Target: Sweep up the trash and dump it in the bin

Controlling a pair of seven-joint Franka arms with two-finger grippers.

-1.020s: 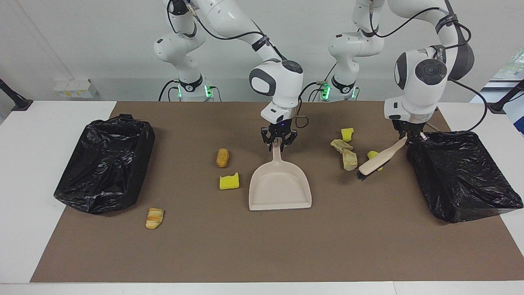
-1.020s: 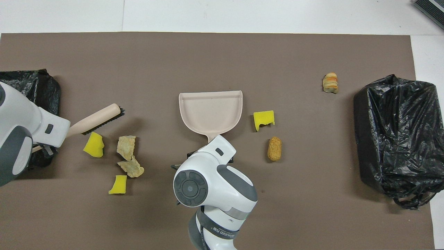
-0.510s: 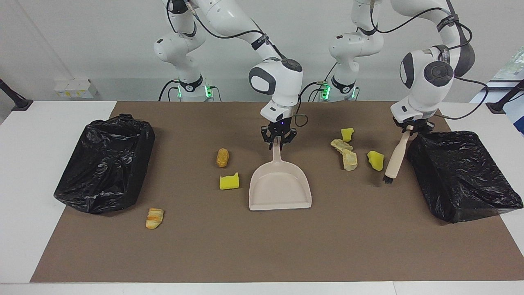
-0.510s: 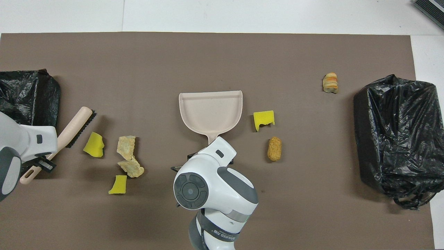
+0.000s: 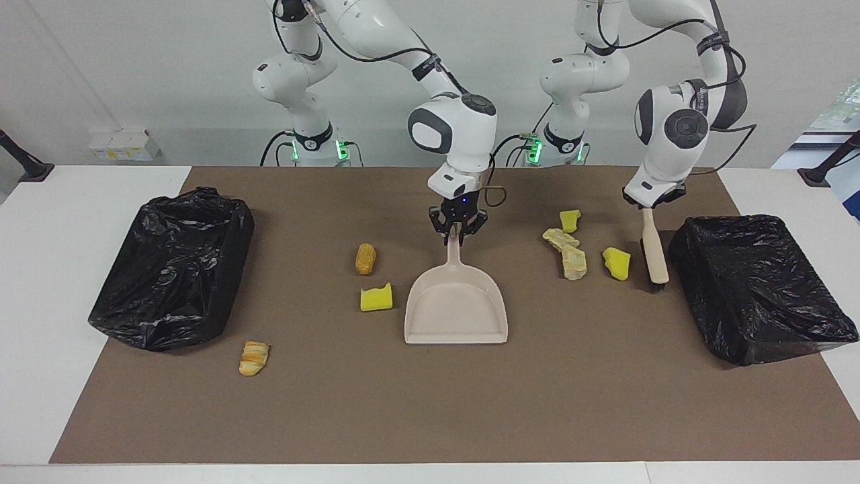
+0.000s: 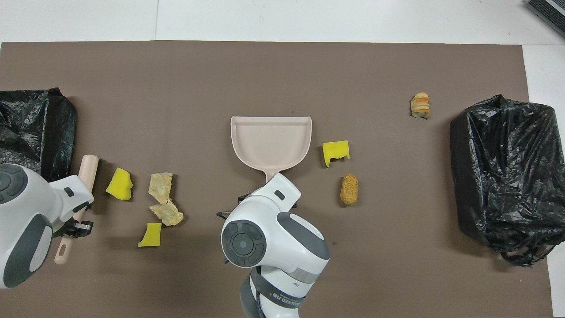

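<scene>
**At frame right, brush swung round beside the scraps**

Left gripper point(image 5: 646, 206), clamped on the brush point(image 5: 654, 250), has turned it from slanting to nearly upright in the facing view, just beside a yellow scrap point(image 5: 616, 263). Right gripper point(image 5: 457, 232) has tightened on the dustpan point(image 5: 456, 306) handle at centre. Trash point(image 5: 565, 248) remains unswept; likely a sweep toward the pan follows.

The dustpan point(image 6: 271, 142) sits in the middle of the brown mat point(image 6: 265, 66). A yellow sponge piece point(image 6: 336, 151) lies just beside it at 3 o'clock, with a brown bread piece point(image 6: 349, 189) near at 4 o'clock. Two more yellow pieces point(image 6: 119, 184) and two pale rocky lumps point(image 6: 160, 187) lie at 8 o'clock, by the brush point(image 6: 87, 170). Black bins point(image 6: 501, 172) sit at both ends.
</scene>
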